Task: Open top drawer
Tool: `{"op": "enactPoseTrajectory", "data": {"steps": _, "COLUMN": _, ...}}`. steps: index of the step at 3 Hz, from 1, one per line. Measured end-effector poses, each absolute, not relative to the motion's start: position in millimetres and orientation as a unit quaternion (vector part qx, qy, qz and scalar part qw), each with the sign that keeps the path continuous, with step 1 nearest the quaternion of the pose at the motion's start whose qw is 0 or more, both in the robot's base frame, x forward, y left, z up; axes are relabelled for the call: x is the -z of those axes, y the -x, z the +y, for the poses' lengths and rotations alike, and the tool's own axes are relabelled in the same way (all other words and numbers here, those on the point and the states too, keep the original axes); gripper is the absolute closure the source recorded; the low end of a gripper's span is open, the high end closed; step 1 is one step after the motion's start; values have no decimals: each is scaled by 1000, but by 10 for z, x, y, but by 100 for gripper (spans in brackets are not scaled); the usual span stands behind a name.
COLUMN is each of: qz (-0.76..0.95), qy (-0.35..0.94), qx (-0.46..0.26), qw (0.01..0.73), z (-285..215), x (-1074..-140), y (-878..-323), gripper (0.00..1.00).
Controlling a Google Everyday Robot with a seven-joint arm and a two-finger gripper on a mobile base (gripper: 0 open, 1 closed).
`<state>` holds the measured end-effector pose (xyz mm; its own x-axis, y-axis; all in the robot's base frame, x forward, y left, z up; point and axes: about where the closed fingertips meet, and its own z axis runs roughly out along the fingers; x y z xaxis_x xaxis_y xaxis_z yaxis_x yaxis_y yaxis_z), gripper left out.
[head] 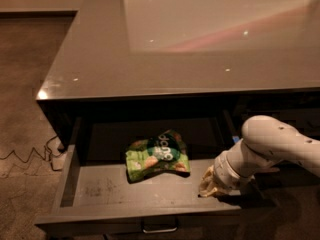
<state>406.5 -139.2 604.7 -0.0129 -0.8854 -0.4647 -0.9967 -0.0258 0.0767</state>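
Observation:
The top drawer [95, 194] stands pulled far out from under the dark counter. Its scuffed grey inside shows, and its small bar handle [160, 228] sits at the centre of the front, at the bottom of the camera view. A green snack bag [157, 155] lies inside near the middle. My gripper [210, 188] hangs at the end of the white arm [272, 144], low over the drawer's right end, to the right of the bag and apart from it.
The glossy dark countertop [200, 44] fills the upper view. Brown floor [25, 84] lies to the left, with a thin cable [25, 155] on it near the drawer's left corner. Dark cabinet space lies behind the arm on the right.

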Motion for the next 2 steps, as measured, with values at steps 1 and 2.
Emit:
{"op": "enactPoseTrajectory", "data": {"steps": 1, "qz": 684, "qy": 688, "qx": -198, "qw": 141, "z": -1391, "x": -6047, "y": -4069, "gripper": 100}}
{"op": "enactPoseTrajectory", "data": {"steps": 2, "qz": 687, "qy": 686, "qx": -199, "qw": 138, "z": -1407, "x": -6057, "y": -3922, "gripper": 100}}
